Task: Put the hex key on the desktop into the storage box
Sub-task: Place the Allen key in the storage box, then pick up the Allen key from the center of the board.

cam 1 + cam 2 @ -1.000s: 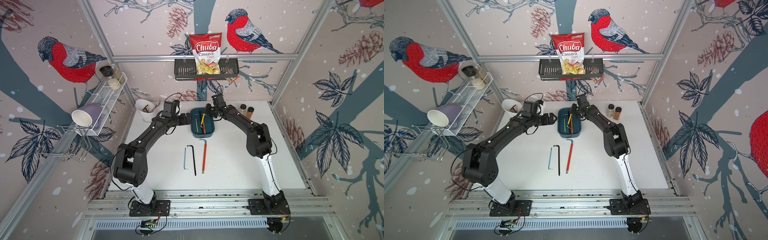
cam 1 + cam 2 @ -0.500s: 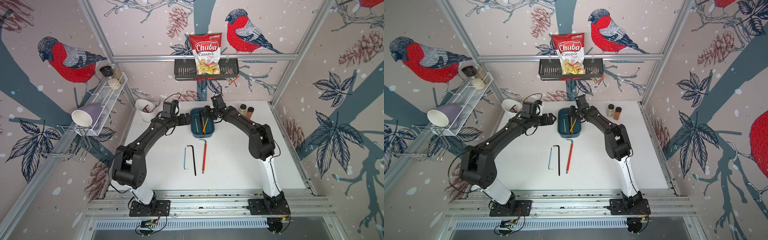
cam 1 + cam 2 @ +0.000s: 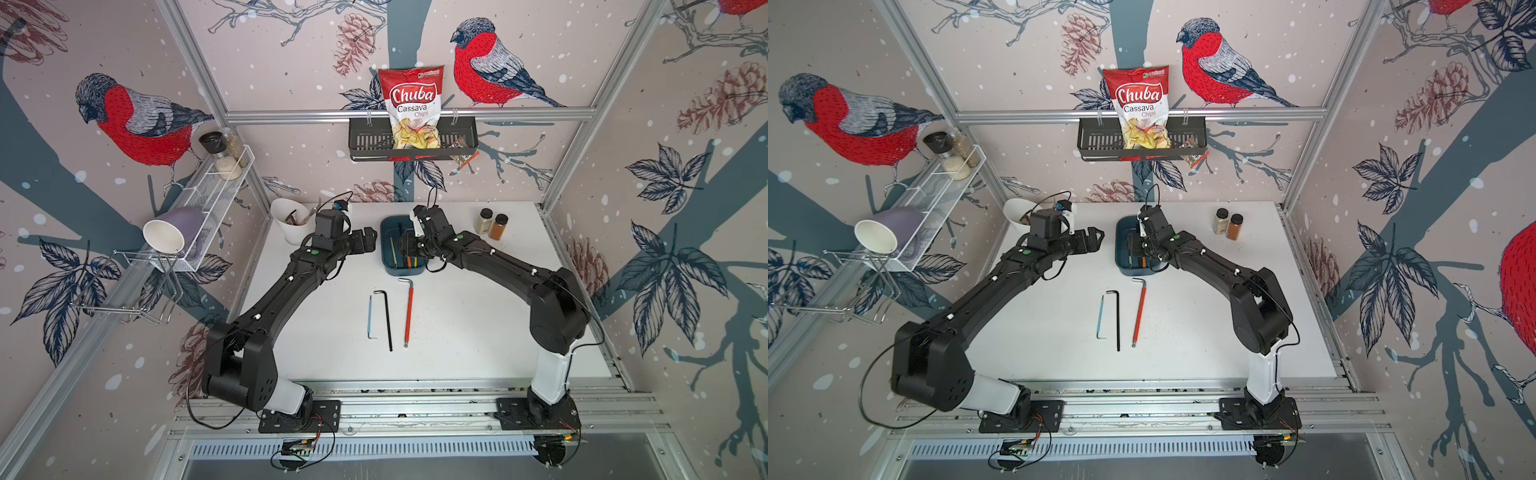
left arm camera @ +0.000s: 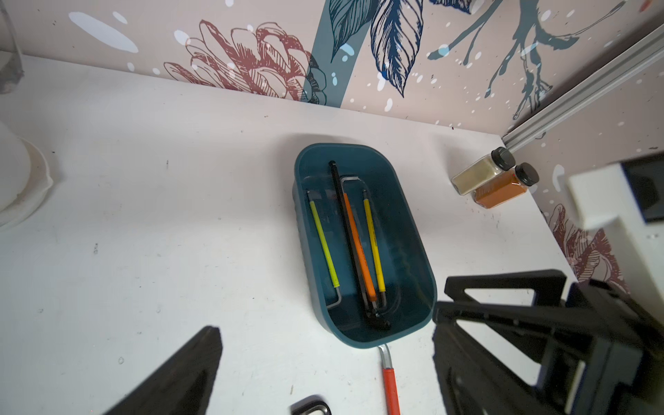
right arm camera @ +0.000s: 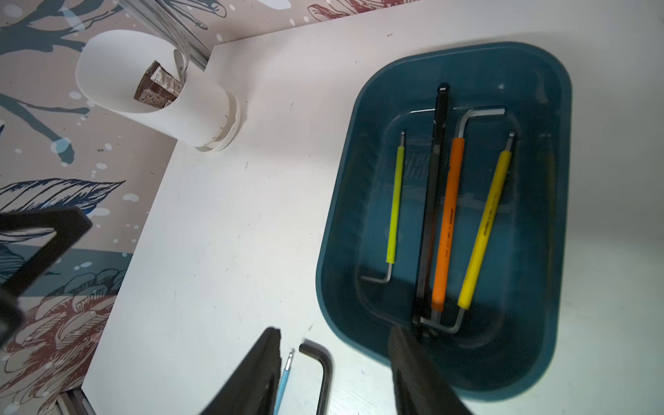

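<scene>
Down near the bottom-middle of both top views, three hex keys are lying side by side on the white table (image 3: pixel 478 332), none of them touching: a skinny blue hex key (image 3: pixel 370 318), a black hex key (image 3: pixel 387 322) and a red hex key (image 3: pixel 409 311), whose bent end is sitting right up by the box. Just above them, around mid-frame, the teal storage box (image 3: pixel 402 271) is sitting on the table. In the left wrist view it's already carrying four more keys: a lime key (image 4: pixel 323 244), a long black key (image 4: pixel 345 222), an orange key (image 4: pixel 361 258) and a yellow key (image 4: pixel 373 244). The right tool (image 5: pixel 334 336) is hovering over the box with its fingers standing apart and nothing between them. The left tool (image 3: pixel 1095 241) is hanging just to the left of the box, also spread wide and gripping nothing. Farther up, two spice jars (image 3: pixel 491 223) are standing at the table's upper right and a white cup (image 3: pixel 289 226) at its upper left. A chips bag (image 3: pixel 412 110) is sitting in the black basket (image 3: pixel 365 143) on the back wall.
</scene>
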You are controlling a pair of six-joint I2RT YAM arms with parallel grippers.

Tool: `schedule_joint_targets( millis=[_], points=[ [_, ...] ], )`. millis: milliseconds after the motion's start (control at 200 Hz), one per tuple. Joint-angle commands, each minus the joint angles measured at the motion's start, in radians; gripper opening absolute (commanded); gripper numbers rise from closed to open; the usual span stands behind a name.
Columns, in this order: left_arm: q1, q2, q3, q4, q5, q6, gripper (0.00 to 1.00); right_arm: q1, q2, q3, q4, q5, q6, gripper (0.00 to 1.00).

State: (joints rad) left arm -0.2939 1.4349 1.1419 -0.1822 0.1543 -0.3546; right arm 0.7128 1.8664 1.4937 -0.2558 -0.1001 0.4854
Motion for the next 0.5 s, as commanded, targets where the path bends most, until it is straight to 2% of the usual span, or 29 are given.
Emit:
schedule_joint_targets(
  millis=[0,105,235,335,490],
  points=[
    [-0.001,-0.059,-0.059,0.007,0.001,-0.032,0.95,0.023,-0.065,-0.095,0.06,0.082,-0.015,0.54],
    [-0.001,-0.114,-0.116,-0.044,-0.026,-0.049,0.95,0.043,-0.11,-0.175,0.051,0.138,0.007,0.54],
    [-0.001,-0.17,-0.193,-0.103,-0.034,-0.102,0.95,0.062,-0.157,-0.28,0.098,0.126,0.044,0.56],
    [-0.001,-0.211,-0.24,-0.136,-0.041,-0.127,0.95,0.083,-0.184,-0.348,0.127,0.161,0.078,0.57],
    [-0.002,-0.263,-0.294,-0.177,-0.077,-0.152,0.95,0.094,-0.177,-0.391,0.117,0.169,0.156,0.58]
  ],
)
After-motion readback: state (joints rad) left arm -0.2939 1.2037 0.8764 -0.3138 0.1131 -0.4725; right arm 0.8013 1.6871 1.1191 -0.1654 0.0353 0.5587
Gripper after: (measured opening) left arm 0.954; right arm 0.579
